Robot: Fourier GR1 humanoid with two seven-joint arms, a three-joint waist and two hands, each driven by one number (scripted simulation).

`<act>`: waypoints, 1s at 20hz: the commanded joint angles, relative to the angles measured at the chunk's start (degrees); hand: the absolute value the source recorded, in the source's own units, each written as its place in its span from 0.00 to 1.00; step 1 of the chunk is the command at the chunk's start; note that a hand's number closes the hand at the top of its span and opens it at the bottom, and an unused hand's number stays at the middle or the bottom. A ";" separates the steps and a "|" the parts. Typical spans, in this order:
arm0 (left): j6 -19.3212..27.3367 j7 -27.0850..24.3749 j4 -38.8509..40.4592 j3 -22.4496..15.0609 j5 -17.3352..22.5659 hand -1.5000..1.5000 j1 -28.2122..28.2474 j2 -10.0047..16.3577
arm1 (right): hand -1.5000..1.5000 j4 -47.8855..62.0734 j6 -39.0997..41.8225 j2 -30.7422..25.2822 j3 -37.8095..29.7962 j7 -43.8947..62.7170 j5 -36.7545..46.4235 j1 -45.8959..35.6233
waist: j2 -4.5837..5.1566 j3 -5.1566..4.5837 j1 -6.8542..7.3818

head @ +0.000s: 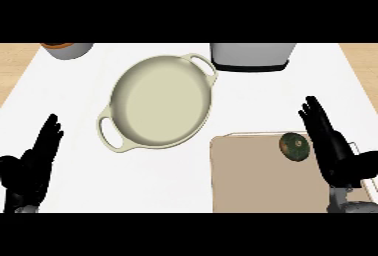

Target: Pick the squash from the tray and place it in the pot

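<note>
Right hand (pixel 334 147) flat beside squash (pixel 295 147) on tray (pixel 251 185); pot (pixel 159 102) and grey container (pixel 251 57) beyond.

Muted colours on a white tabletop (pixel 70 100)

The pot (pixel 159 102) is plain cream with a faint green tinge. The tray (pixel 255 177) is flat tan. The squash (pixel 294 146) is dark green mottled with brown. The left robot hand (pixel 29 170) and right robot hand (pixel 334 147) are black. A grey container (pixel 68 49) shows an orange-brown top.
</note>
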 commanded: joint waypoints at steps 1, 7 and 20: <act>-0.90 3.49 -1.52 1.90 -1.77 0.50 -0.50 1.87 | 1.00 2.39 5.76 -1.65 -0.19 -3.09 0.13 -1.30 | 0.16 -0.74 -0.75; -1.79 3.94 7.40 1.06 -3.55 0.50 -1.48 4.25 | 1.00 -0.26 8.09 -19.70 4.06 -7.55 21.56 -11.26 | -0.66 -2.20 -1.30; -4.25 11.82 11.13 2.37 -5.61 0.50 -8.23 2.94 | 0.00 -7.69 -3.82 -13.06 4.63 -14.83 32.76 4.71 | -0.01 -0.81 -1.28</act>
